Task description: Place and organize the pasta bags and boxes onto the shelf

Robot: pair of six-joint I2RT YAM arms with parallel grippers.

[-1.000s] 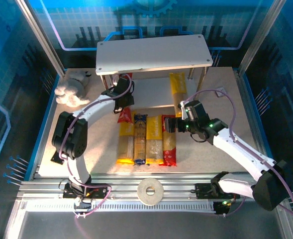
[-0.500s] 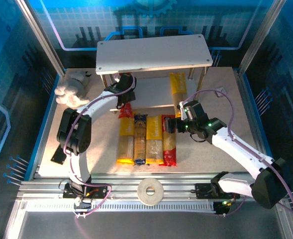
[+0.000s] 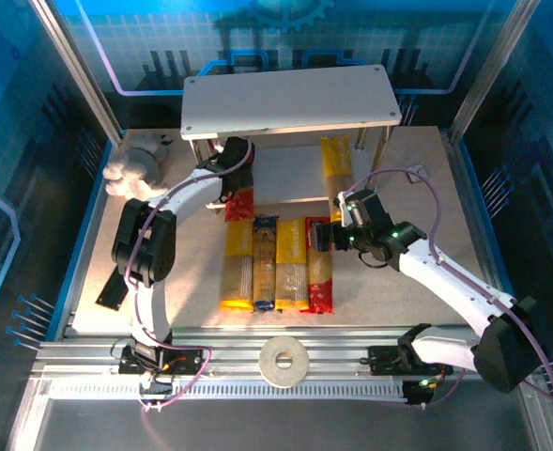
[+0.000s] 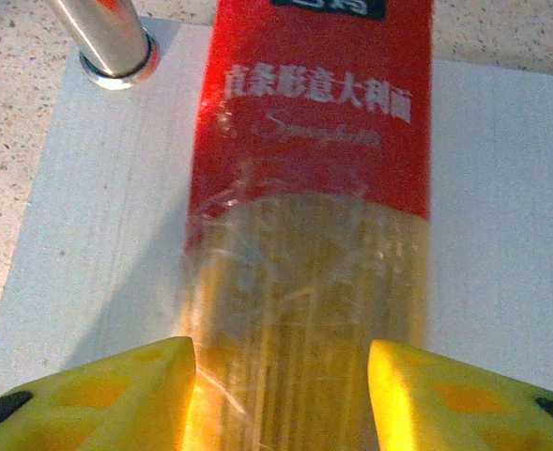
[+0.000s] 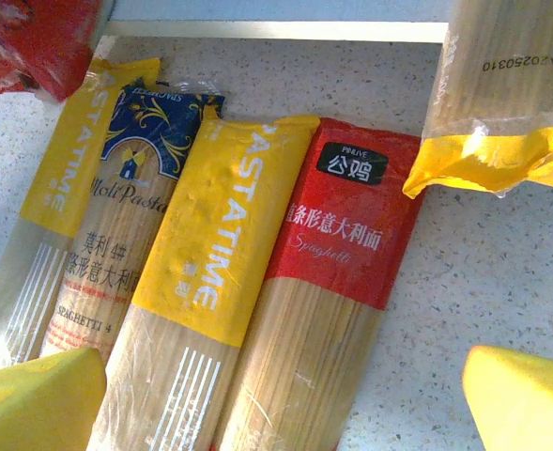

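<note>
The shelf [image 3: 285, 99] stands at the back, with its lower board [image 4: 98, 244] under my left gripper [image 4: 283, 352]. A red pasta bag [image 4: 314, 141] lies flat on that board beside a metal leg [image 4: 112, 42], and my left fingers stand apart on either side of it. From above, the left gripper [image 3: 239, 186] reaches under the shelf's front edge over this red bag [image 3: 240, 209]. A yellow pack [image 3: 335, 164] lies on the lower board at the right. My right gripper [image 3: 325, 235] hangs open and empty above a row of several packs on the table, nearest the red one [image 5: 342, 254].
A crumpled white object [image 3: 130, 169] lies at the table's back left. A flat beige ring [image 3: 284, 362] sits on the rail at the near edge. Metal frame posts and blue walls close in both sides.
My left gripper has pushed farther under the shelf, carrying the red bag onto the lower board, and its fingers have spread. The right arm has stayed put.
</note>
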